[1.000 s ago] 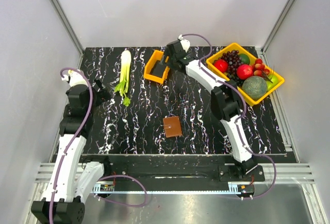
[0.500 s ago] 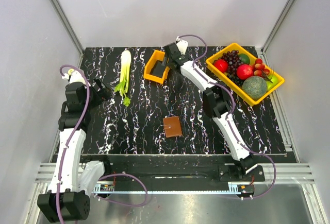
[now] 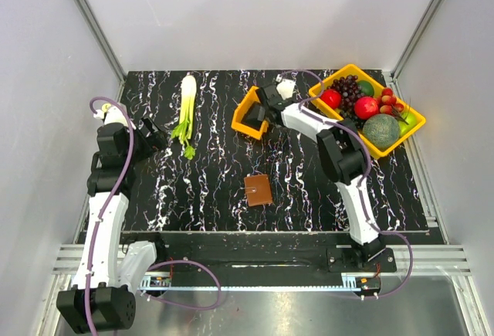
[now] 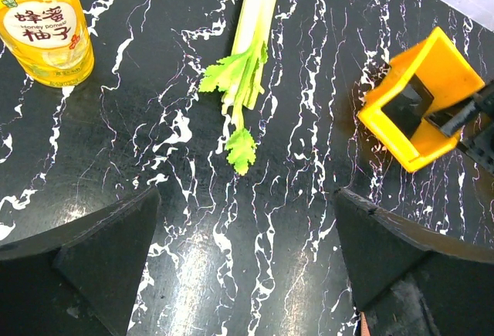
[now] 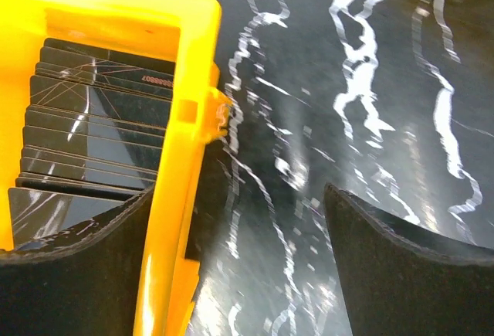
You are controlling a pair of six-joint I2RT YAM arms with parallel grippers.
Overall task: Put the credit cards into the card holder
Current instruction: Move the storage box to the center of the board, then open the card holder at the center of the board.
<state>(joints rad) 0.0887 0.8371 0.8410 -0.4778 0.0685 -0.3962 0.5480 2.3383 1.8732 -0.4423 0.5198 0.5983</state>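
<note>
The credit cards [image 5: 100,120] stand as a dark, glossy stack inside the small orange bin [image 5: 181,81]. In the top view that bin [image 3: 248,113] sits tilted at the back middle of the table. My right gripper [image 5: 238,197] is open and straddles the bin's side wall, one finger inside by the cards and one outside; it shows in the top view [image 3: 265,112] too. The card holder [image 3: 258,190], a small brown wallet, lies flat near the table's middle, apart from both grippers. Over bare table at the left, my left gripper [image 4: 247,274] hangs open with nothing in it.
A celery stalk [image 3: 185,104] lies at the back left, also seen from the left wrist [image 4: 247,58]. A yellow drink bottle [image 4: 46,23] stands near it. A yellow tray [image 3: 404,134] of fruit fills the back right corner. Aluminium rails border the table.
The orange bin has shifted right and nearer and has tilted, with my right gripper at its wall. The right arm's elbow swung right. The left arm barely moved.
</note>
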